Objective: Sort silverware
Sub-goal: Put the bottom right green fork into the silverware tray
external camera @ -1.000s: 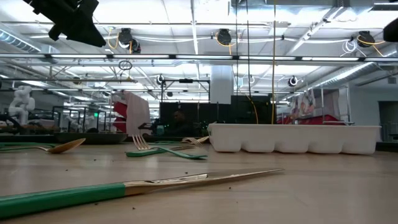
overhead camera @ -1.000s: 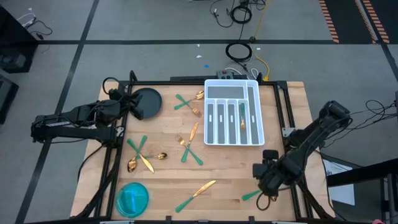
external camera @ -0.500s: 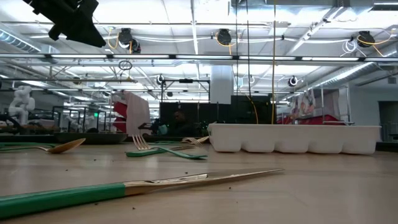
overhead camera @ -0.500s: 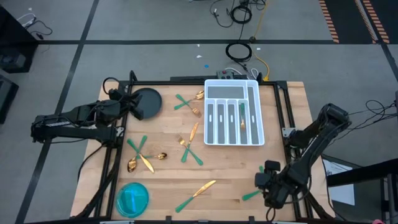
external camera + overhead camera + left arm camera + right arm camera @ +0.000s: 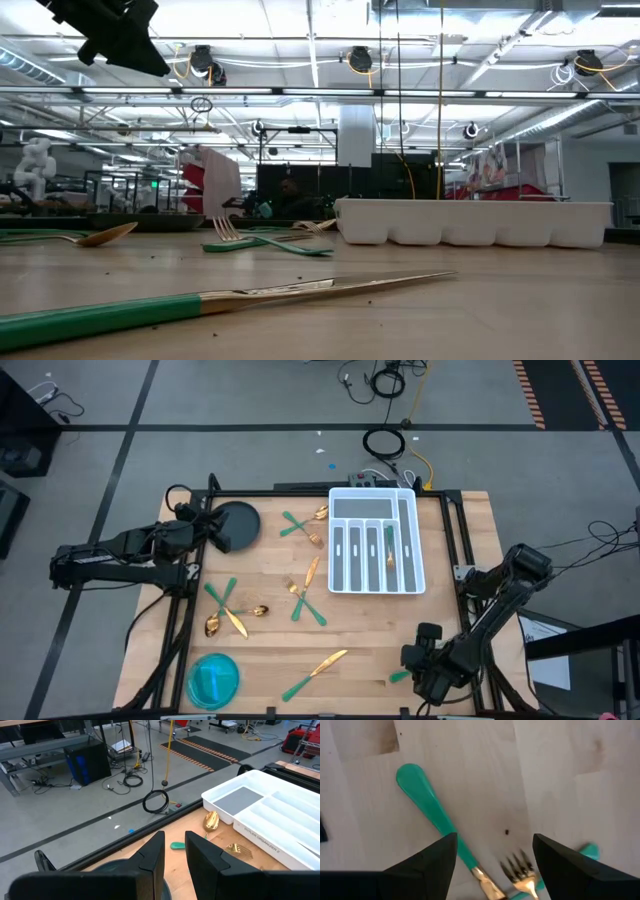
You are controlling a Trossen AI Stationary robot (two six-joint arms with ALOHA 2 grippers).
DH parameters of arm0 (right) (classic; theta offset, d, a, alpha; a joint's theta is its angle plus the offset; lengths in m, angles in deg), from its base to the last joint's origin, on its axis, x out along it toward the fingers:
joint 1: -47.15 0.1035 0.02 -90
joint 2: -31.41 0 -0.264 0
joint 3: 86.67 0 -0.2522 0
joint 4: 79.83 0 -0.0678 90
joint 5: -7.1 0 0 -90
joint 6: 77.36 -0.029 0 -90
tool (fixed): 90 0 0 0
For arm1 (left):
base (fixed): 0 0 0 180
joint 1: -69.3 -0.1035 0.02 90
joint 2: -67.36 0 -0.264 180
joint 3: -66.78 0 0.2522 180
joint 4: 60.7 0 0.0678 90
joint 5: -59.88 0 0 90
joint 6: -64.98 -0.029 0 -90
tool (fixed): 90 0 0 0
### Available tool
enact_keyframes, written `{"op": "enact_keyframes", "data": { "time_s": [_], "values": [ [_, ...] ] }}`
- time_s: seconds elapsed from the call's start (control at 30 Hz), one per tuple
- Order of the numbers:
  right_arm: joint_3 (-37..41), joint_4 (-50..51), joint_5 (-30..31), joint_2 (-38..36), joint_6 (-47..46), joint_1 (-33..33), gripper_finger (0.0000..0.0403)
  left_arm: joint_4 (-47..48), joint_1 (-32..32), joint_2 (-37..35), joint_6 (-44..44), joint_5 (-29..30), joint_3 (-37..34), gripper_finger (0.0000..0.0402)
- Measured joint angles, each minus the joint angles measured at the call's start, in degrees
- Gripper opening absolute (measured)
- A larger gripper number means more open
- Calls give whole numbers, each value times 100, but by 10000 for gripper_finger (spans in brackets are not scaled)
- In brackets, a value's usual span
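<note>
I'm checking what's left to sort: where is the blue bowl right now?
In the high view the blue bowl sits at the table's near left corner, below the crossed spoon and knife and left of the gold-bladed knife.

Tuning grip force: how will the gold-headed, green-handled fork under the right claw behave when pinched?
The gold-headed, green-handled fork looks thin and stiff, probably light. Lying flat on the wooden table, its glossy handle may slip between the right claw's open fingers.

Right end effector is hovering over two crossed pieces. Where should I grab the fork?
Grip the fork at its slim neck just behind the gold tines, coming straight down, fingers straddling it. It lies flat on the table, and its green handle end likely sits outside the open right end effector.
</note>
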Motion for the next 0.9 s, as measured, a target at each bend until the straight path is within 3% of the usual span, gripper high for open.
{"op": "enact_keyframes", "data": {
  "time_s": [0.47,0.6,0.77,0.9],
  "values": [
    [-3,476,9,595,-1569,293,238,-2,0,1,-139,4,0,83],
    [-43,454,-121,773,-1696,286,177,0,0,1,-162,4,0,83],
    [-69,374,-337,763,-1870,263,27,-1,-2,2,-157,4,0,83],
    [-192,545,-410,777,-1836,236,6,0,-1,2,-160,7,0,83]
  ]
}}
